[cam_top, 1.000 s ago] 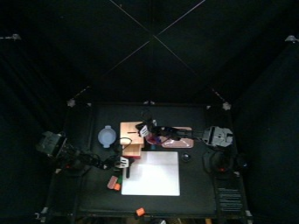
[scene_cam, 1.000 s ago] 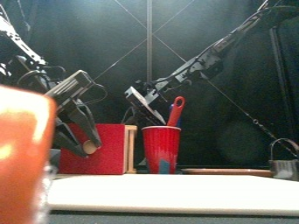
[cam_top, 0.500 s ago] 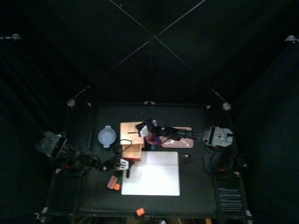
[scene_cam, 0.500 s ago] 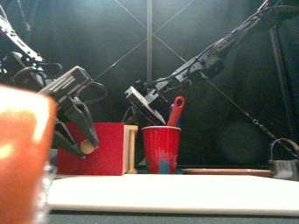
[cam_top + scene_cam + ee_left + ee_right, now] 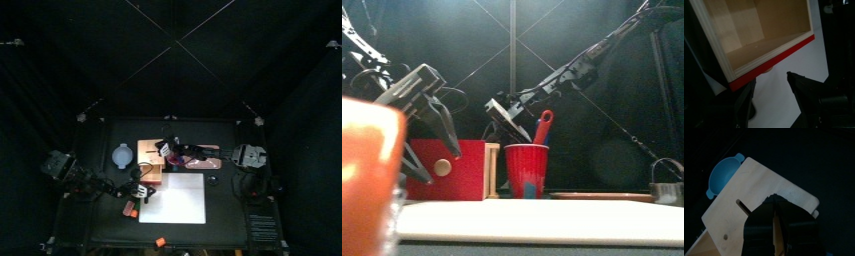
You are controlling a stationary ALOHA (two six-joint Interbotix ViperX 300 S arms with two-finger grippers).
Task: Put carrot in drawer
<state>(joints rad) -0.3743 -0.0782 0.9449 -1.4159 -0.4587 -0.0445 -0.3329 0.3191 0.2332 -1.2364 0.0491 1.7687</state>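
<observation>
— Where does the overhead camera sit?
— High above, looking down at a slant; the small black table (image 5: 227, 205) lies far off in the middle, with the flat white sheet (image 5: 175, 198) on it.
— And the front one?
— At table height on the front edge, facing level across. That same white sheet (image 5: 543, 220) fills its foreground, and the red-fronted pale wooden drawer box (image 5: 452, 170) stands close behind.
— The wrist cameras?
— The left one looks very near into the drawer's open wooden inside (image 5: 757, 30), shared with the overhead view. The right one faces a pale wooden panel (image 5: 754, 195) and a light blue bowl (image 5: 723, 174), which the overhead view (image 5: 123, 156) also catches.
</observation>
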